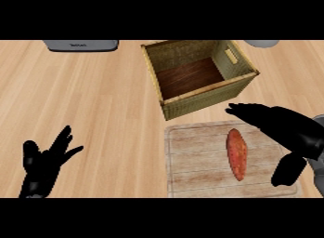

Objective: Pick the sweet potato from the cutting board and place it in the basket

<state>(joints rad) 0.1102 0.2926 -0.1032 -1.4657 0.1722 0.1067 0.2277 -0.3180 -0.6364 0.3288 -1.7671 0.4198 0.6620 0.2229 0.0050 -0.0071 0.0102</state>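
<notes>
We see a wooden worktop [89, 102], the basket [205, 101] beside the cutting board [198, 158] bearing the sweet potato [236, 153]. On our left hand [44, 162] and right hand [288, 128] the fingers are spread, holding nothing.

Grey appliance [81, 45] and grey round thing [262, 43] partly beyond top edge

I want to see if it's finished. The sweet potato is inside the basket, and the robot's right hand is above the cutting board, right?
Not quite. The sweet potato isn't inside the basket; it lies on the cutting board, as the head view shows. The right hand is above the cutting board, as you said.
</notes>
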